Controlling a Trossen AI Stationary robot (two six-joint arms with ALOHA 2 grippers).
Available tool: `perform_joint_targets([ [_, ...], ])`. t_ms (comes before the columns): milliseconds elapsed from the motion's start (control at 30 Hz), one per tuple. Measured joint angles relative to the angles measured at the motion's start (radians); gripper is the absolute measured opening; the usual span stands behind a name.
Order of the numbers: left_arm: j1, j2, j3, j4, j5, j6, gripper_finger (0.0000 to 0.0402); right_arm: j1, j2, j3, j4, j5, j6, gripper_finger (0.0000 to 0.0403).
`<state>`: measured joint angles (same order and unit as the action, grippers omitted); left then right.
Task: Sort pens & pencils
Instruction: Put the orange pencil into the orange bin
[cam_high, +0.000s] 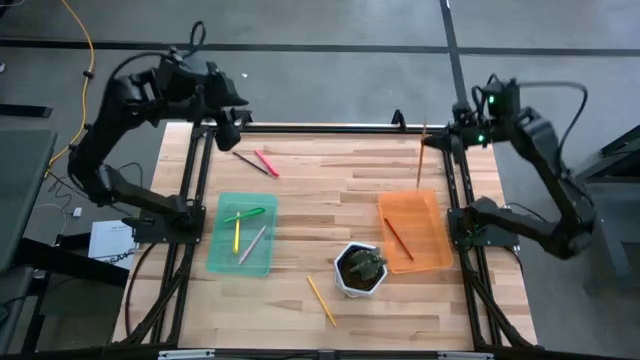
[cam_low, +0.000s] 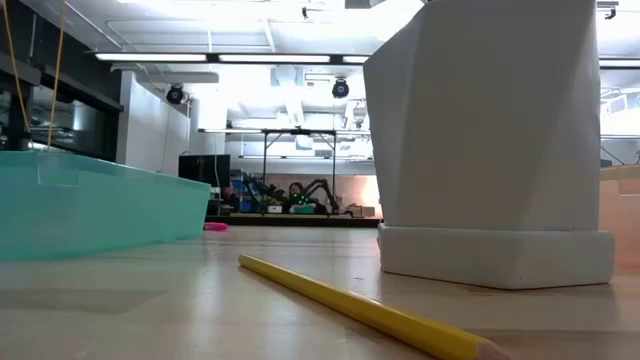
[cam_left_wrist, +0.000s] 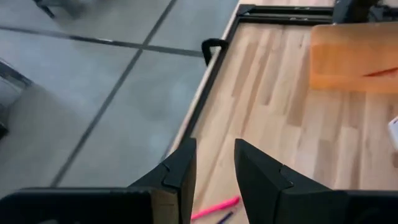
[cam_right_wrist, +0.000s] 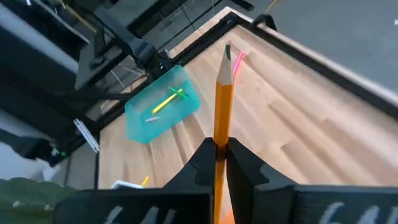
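Note:
My right gripper (cam_right_wrist: 219, 149) is shut on an orange pencil (cam_high: 421, 156), raised by the far end of the orange tray (cam_high: 432, 250), which holds a red-brown pencil (cam_high: 399, 238). A yellow pencil (cam_high: 321, 300) lies flat on the table near its near edge. The teal tray (cam_high: 222, 258) holds green, yellow and silver pens. A pink pen (cam_high: 266, 162) and a black pen (cam_high: 250, 162) lie on the table near the far left. My left gripper (cam_left_wrist: 214, 158) is open, raised beside them, touching nothing. My right gripper pinches the orange pencil's shaft (cam_right_wrist: 221, 127) between its two fingers. The pencil runs on past the fingertips, and its sharpened tip (cam_right_wrist: 227, 51) points away from the wrist. It is lifted clear of the table. The rest of the shaft shows between the fingers.
A white pot (cam_high: 358, 285) with a green plant stands between the two trays, close to the yellow pencil (cam_low: 370, 310). A black frame (cam_high: 330, 127) runs along the table's far edge and sides. Bare wood lies in the table's middle.

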<state>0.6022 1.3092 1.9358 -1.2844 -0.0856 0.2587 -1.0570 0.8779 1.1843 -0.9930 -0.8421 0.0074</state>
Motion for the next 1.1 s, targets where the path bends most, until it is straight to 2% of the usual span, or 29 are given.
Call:
perform_joint_targets([
  [167, 0.000, -0.134, -0.325, 0.262, 0.096, -0.081, 0.0095, 0.018, -0.169, -0.231, 0.093, 0.011, 0.162, 0.0002],
  [267, 0.000, -0.200, -0.504, 0.368, 0.107, -0.132, 0.0095, 0.028, -0.247, -0.319, 0.095, 0.022, 0.242, 0.0002],
  [467, 0.000, -0.264, -0.788, 0.471, 0.139, -0.244, 0.0095, 0.062, -0.344, -0.432, 0.093, 0.027, 0.365, 0.0002],
  [633, -0.001, -0.294, -0.976, 0.678, 0.225, -0.337, 0.0095, 0.114, -0.363, -0.483, 0.053, 0.064, 0.407, 0.0002],
  [700, 0.000, -0.301, -1.030, 0.749, 0.241, -0.372, 0.0095, 0.140, -0.362, -0.493, 0.011, 0.098, 0.405, 0.0002],
  [833, 0.000, -0.304, -1.082, 0.790, 0.251, -0.396, 0.0095, 0.191, -0.362, -0.511, -0.040, 0.139, 0.416, 0.0002],
  [1100, 0.000, -0.304, -1.096, 0.797, 0.250, -0.393, 0.0095, 0.301, -0.338, -0.547, -0.064, 0.216, 0.491, 0.0002],
])
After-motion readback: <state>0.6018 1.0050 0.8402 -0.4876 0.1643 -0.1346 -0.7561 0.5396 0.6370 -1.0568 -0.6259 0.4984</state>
